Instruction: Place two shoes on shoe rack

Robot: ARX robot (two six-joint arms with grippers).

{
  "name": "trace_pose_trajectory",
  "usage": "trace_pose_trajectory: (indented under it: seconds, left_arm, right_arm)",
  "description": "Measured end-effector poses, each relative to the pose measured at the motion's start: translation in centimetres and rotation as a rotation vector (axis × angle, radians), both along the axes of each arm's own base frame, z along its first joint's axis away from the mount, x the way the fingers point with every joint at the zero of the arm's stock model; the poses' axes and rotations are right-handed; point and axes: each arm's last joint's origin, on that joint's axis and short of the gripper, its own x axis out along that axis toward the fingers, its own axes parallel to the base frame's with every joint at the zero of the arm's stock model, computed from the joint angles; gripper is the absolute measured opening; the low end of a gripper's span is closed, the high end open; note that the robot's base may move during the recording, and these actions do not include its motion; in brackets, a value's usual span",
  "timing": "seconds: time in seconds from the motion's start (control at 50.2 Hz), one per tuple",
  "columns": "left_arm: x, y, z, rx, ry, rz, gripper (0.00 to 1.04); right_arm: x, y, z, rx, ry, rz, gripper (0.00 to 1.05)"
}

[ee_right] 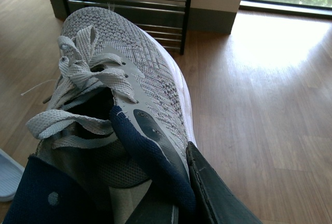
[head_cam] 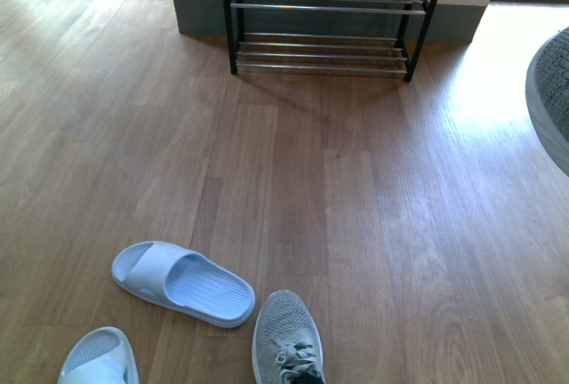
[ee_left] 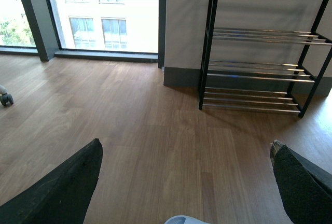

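My right gripper (ee_right: 176, 193) is shut on a grey sneaker (ee_right: 119, 89), clamping its navy-lined collar; the shoe hangs above the floor with its toe toward the shoe rack (ee_right: 129, 6). In the front view that held sneaker (head_cam: 551, 100) shows at the right edge. The second grey sneaker (head_cam: 286, 340) lies on the floor at the near edge, toe pointing at the rack. The shoe rack (head_cam: 324, 11) stands against the far wall; the shelves in view are bare. It also shows in the left wrist view (ee_left: 259, 53). My left gripper (ee_left: 187, 154) is open and empty above the floor.
Two light blue slippers lie on the wooden floor: one (head_cam: 182, 282) left of the floor sneaker, one (head_cam: 100, 359) at the near left corner. A slipper edge (ee_left: 184, 220) shows below my left gripper. Windows (ee_left: 104, 11) run along the far wall.
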Motion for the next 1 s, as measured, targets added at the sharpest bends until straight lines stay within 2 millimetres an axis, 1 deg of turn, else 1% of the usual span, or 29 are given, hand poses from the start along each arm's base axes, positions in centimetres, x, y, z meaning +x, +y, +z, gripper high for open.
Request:
trace_pose_trajectory:
  seconds: [0.996]
  left_arm:
    - [0.00, 0.00, 0.00, 0.000, 0.000, 0.000, 0.95]
  right_arm:
    - [-0.01, 0.02, -0.01, 0.002, -0.001, 0.000, 0.01]
